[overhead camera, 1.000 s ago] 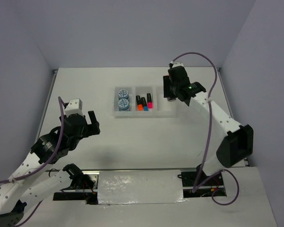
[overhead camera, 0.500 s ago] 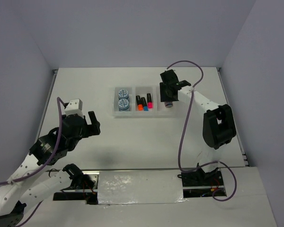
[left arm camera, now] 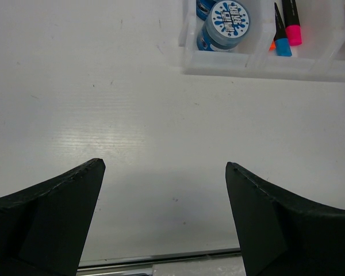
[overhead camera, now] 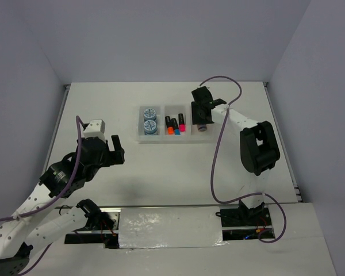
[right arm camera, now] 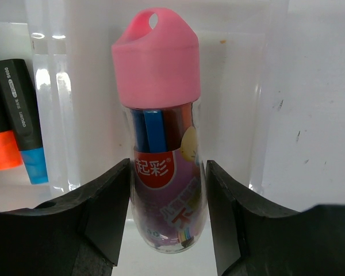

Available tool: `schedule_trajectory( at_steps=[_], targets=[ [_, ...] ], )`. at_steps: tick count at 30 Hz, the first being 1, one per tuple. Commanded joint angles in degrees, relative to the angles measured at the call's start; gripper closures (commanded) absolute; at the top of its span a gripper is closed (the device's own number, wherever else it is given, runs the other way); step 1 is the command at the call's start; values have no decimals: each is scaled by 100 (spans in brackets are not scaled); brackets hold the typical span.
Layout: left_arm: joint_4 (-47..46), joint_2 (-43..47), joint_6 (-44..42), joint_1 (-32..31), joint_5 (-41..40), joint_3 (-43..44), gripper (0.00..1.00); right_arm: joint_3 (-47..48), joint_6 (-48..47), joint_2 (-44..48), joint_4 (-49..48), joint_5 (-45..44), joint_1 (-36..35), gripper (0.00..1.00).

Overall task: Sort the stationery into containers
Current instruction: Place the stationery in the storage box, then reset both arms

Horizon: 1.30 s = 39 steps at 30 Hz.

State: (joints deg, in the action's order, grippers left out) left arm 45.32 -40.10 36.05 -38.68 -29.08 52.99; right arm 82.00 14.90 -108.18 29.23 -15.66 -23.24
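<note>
One pink-capped bundle (right arm camera: 161, 132) stands clamped inside the right gripper (right arm camera: 167, 168).

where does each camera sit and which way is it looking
Top external: above and behind the robot, looking down at the table; left arm and right arm show.
Left wrist: faces table and tray; open left end effector shows.
Right wrist: looks into the tray; right end effector grips the pink-capped bundle.
Shared: blue-capped marker.

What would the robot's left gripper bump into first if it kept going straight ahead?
Probably the near corner of the white translucent tray, by the round blue-white patterned disc; only bare white table lies before the open left gripper. Depth is unclear.
</note>
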Motion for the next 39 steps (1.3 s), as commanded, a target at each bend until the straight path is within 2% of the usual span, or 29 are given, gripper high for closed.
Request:
schedule_trajectory(
  at_steps=[1, 6, 9, 10, 16, 18, 22, 26, 27, 28, 30, 34, 39],
  targets=[
    [-217, 19, -142, 53, 78, 9, 1, 168, -13, 16, -471, -34, 31, 53],
    [-225, -42, -160, 88, 113, 18, 1, 255, 31, 121, -349, 107, 22, 42],
    [-225, -68, -160, 106, 113, 9, 1, 247, 40, 349, -261, 107, 31, 30],
    [-234, -86, -160, 115, 113, 9, 1, 255, 22, 385, -260, 98, 31, 11],
    [-226, -165, -160, 150, 131, 27, 1, 387, -66, 508, 65, -86, 31, 10],
    [-199, -174, -108, 167, 52, 36, 1, 309, -22, 858, 74, 45, 31, 10],
    [46, -332, 182, 351, -457, 176, 1, -279, -56, 2096, 65, 458, -22, 10],
    [65, -578, 96, 922, -503, 290, 1, -1140, -329, 4223, 302, 433, -242, 7],
    [56, -665, 86, 1080, -450, 334, 1, -1412, -347, 4948, 407, 337, -251, 0],
    [56, -692, 69, 1412, -441, 352, 1, -1528, -373, 5304, 608, 275, -251, 0],
    [-5, -640, -1, 1669, -466, 387, 1, -1677, -330, 6207, 942, 39, -268, 0],
    [178, -324, -11, 1829, -923, 597, 1, -1521, -49, 7413, 1968, -261, -251, 0],
    [240, 484, -291, 1829, -617, 599, 1, -1318, 5, 8364, 2666, -148, -251, 0]
  ],
)
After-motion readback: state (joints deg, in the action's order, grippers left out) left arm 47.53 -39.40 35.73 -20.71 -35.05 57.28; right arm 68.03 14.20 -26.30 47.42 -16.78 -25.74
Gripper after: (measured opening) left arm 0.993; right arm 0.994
